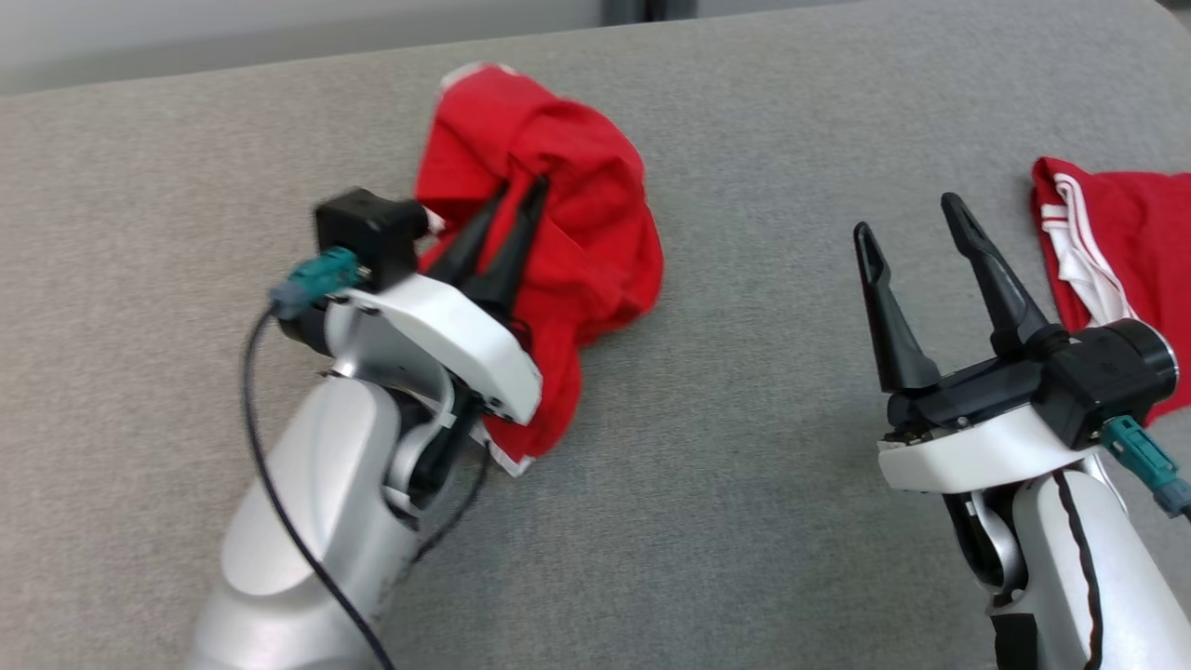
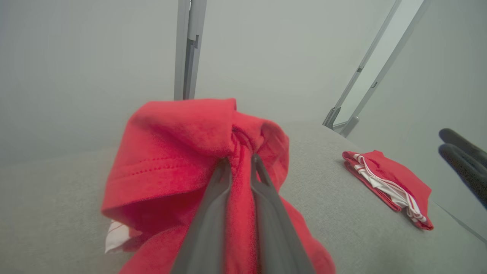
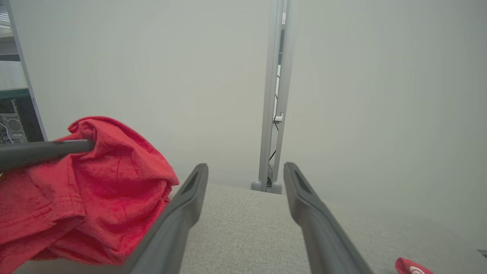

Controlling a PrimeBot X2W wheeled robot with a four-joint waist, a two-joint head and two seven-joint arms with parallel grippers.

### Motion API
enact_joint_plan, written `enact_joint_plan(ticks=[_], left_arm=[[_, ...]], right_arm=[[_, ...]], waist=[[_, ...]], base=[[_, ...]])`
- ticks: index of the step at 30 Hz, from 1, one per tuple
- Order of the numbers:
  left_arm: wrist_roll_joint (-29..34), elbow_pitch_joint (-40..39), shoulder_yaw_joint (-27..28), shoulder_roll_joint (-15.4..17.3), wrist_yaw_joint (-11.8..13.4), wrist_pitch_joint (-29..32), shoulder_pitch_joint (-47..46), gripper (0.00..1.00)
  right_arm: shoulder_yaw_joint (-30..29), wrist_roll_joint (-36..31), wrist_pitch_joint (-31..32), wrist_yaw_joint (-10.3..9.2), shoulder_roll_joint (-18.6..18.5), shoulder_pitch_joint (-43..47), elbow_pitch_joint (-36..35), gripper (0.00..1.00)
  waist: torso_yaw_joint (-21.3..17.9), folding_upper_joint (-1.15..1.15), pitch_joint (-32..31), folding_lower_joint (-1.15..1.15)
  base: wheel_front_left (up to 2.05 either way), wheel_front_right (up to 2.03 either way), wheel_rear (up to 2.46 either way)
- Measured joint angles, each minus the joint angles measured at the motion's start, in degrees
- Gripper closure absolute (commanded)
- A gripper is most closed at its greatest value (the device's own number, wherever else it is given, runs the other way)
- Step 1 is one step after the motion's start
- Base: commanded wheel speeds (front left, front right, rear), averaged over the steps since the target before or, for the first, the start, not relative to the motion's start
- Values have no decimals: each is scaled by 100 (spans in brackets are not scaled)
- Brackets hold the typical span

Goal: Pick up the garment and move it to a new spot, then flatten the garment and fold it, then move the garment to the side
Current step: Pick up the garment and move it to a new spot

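Note:
A crumpled red garment (image 1: 577, 214) with a white hem hangs bunched from my left gripper (image 1: 523, 191), which is shut on a fold of it above the grey table. In the left wrist view the garment (image 2: 171, 152) is pinched between the two dark fingers (image 2: 213, 213), red cloth bulging around the tips. My right gripper (image 1: 910, 228) hovers to the right, open, with nothing between its fingers (image 3: 182, 213). The right wrist view shows the held garment (image 3: 95, 198) at its left, with a left finger lying across it.
A second red garment (image 1: 1126, 251) with white stripes lies folded at the table's right edge, also seen as a folded red garment (image 2: 388, 182) in the left wrist view. The grey fabric table top (image 1: 744, 447) stretches between my arms. A pale wall and metal posts (image 3: 276, 95) stand behind.

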Motion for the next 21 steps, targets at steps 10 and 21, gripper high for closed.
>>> enact_joint_plan(ticks=[10,21], left_arm=[[-59,937,-942,-138,308,-427,-163,0],[-608,1315,-865,-131,400,-1120,-299,0]], right_arm=[[-157,-9,0,0,52,-8,-99,0],[-230,-67,1,0,46,118,-49,0]], waist=[[-510,0,231,0],[-282,0,-29,0]], base=[[0,0,0],[0,0,0]])
